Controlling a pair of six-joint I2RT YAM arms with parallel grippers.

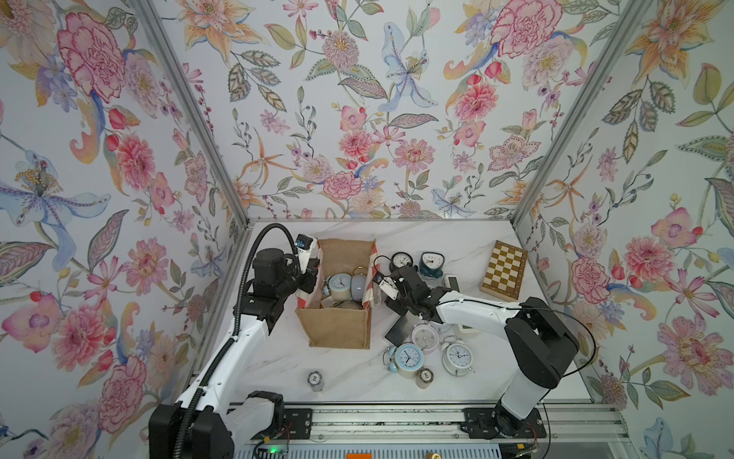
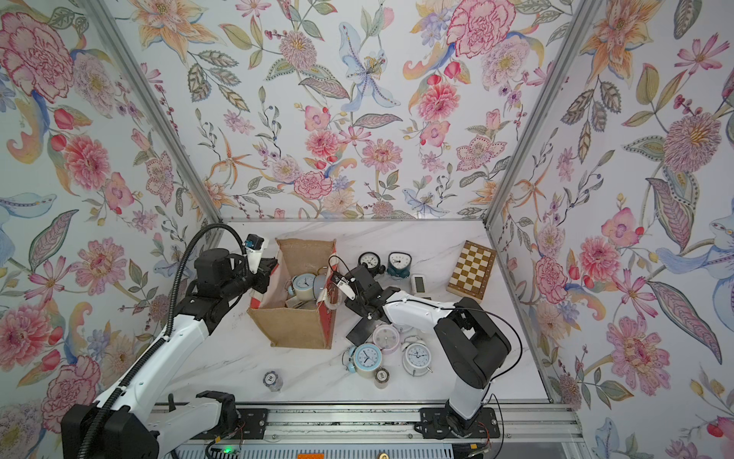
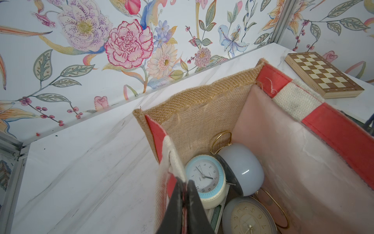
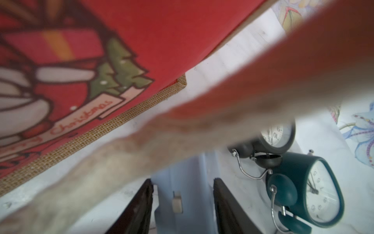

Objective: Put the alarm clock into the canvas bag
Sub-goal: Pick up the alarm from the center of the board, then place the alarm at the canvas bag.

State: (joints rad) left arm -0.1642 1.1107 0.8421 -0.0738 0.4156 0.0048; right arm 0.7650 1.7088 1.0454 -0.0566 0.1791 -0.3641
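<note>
Alarm clock [image 4: 192, 204]: prob. the pale-blue body w/ switch between right gripper [image 4: 182, 182] jaws, just beside canvas bag [image 1: 337, 330], not in yet. Jaws flank it; can't tell if clamped. Left gripper [image 3: 185, 181] pinched closed on bag rim, prob. to keep mouth open + bag steady. Other clocks [image 1: 338, 284] lie inside bag.

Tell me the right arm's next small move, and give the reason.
Probably close the right gripper snugly on the pale blue object before lifting. It sits between the jaws beside the canvas bag, but whether they pinch it is unclear. The left gripper is clamped on the bag's rim, so the mouth stands open.
</note>
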